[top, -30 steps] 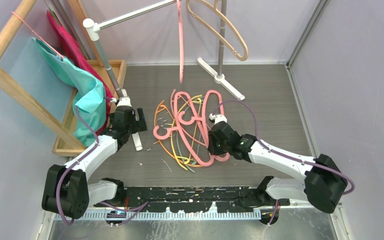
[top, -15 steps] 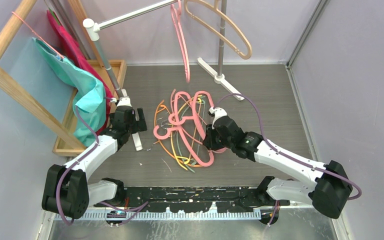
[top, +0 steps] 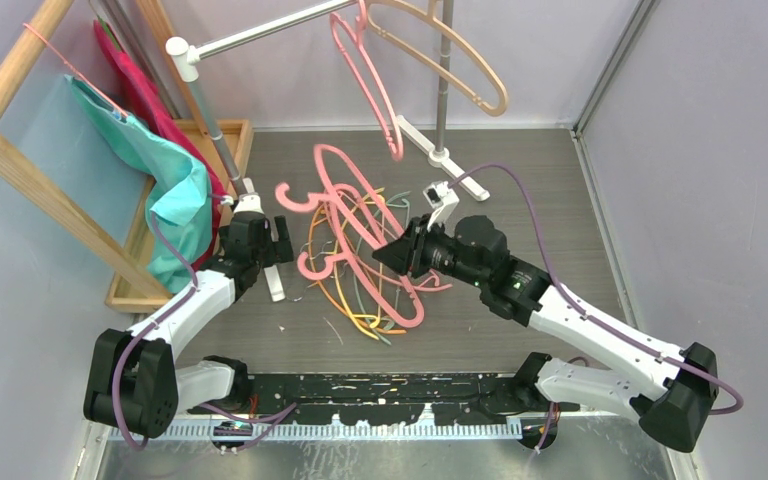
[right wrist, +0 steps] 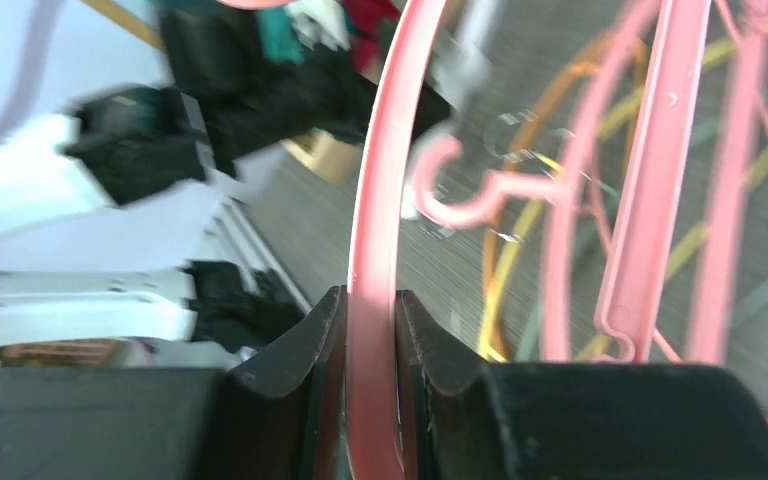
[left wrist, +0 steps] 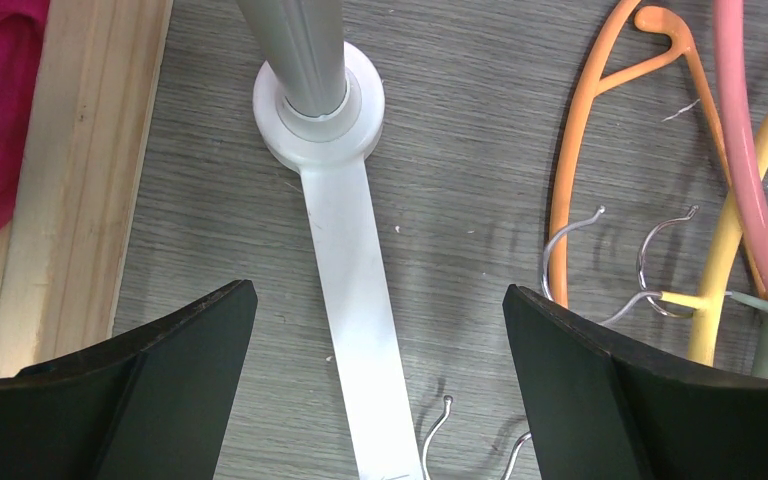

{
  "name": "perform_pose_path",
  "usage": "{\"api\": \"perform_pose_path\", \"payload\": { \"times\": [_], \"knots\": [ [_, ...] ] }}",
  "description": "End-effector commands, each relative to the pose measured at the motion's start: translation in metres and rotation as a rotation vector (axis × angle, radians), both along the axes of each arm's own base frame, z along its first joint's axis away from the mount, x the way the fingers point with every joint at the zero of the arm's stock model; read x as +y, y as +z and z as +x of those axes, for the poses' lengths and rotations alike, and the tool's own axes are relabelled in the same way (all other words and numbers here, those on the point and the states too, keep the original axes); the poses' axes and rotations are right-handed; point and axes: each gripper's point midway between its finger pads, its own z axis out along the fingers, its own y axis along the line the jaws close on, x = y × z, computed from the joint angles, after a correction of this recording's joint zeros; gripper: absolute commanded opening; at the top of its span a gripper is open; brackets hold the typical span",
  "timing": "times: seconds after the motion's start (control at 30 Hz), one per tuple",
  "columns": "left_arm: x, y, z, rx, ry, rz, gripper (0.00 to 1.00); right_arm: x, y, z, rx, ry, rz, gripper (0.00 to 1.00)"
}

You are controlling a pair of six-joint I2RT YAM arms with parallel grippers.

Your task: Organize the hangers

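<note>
Gripping a thick pink hanger (right wrist: 372, 180) with the right gripper (top: 390, 256) — jaws drawn narrow around one arm of it, bar pinched between the pads, frame raised off the floor and tilted, hook out to the left above the heap of hangers (top: 370, 305). Could easily drag company along: appears to cross a second thick pink hanger (top: 308, 266) and to lie over the thin orange hanger (left wrist: 572, 170) and yellow hanger (left wrist: 722, 260), with bare wire hooks lying loose and ready to catch. Might also pivot in so slim a pinch, taken far from the hook, and swing wide on the way up. Worth fearing too a knock against the pink hanger (top: 395, 148) and beige hanger (top: 500, 100) already on the silver rail (top: 260, 31), enough to unseat either. Nothing in the left gripper (left wrist: 378, 330), spread wide and hovering low over the white foot (left wrist: 355, 300) of the rail stand — out of the way, yet near the heap's edge. Underneath, grey wood-grain flooring (top: 550, 190), flat and probably slick, so little to hold the heap back when tugged. Around, plain pale wall panels (top: 700, 150), a slanted wooden frame (top: 40, 190) at left with teal cloth (top: 180, 190) draped, and a shallow wooden tray (top: 222, 124) behind.
</note>
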Motion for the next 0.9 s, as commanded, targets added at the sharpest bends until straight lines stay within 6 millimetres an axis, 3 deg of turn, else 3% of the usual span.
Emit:
{"api": "perform_pose_path", "payload": {
  "times": [0.0, 0.33, 0.53, 0.7, 0.87],
  "knots": [
    [-0.001, 0.013, 0.007, -0.056, 0.011, -0.023, 0.98, 0.021, 0.118, -0.008, -0.183, 0.076, 0.328, 0.01],
    [-0.002, 0.012, 0.008, -0.055, 0.011, -0.022, 0.98, 0.025, 0.186, 0.007, -0.298, 0.019, 0.506, 0.01],
    [-0.002, 0.012, 0.008, -0.054, 0.010, -0.021, 0.98, 0.041, 0.211, 0.026, -0.334, -0.005, 0.579, 0.01],
    [-0.002, 0.012, 0.009, -0.052, 0.007, -0.021, 0.98, 0.053, 0.243, 0.042, -0.396, -0.023, 0.642, 0.01],
    [-0.002, 0.012, 0.009, -0.054, 0.008, -0.021, 0.98, 0.062, 0.256, 0.057, -0.414, -0.056, 0.684, 0.01]
  ]
}}
